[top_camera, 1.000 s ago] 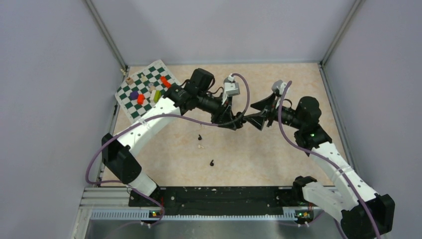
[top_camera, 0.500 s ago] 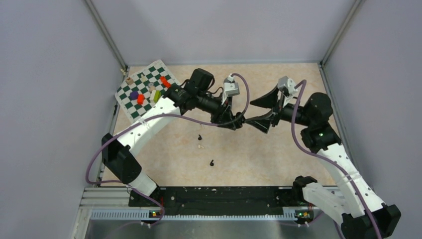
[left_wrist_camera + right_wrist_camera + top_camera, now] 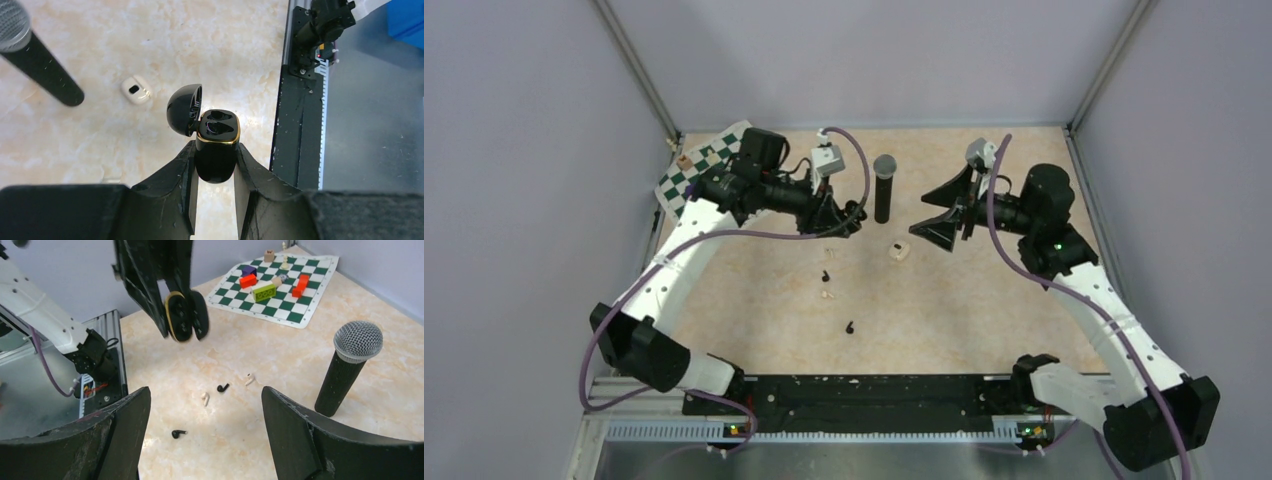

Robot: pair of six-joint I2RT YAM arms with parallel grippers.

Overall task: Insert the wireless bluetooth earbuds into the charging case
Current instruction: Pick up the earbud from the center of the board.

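left fingers (image 3: 167,180) clamp charging case (image 3: 216,155) | long axis along fingers, open mouth outward | right fingers (image 3: 305,435) spread, empty

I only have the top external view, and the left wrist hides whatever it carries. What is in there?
Observer: A black charging case, clamped between the left jaws.
Operator: Lid up or down?
Observer: Up. The lid is swung fully open to one side.
Operator: Anything in it?
Observer: Both sockets look empty.
Operator: Right side carrying a bud?
Observer: No, the right jaws stand open with nothing between them.
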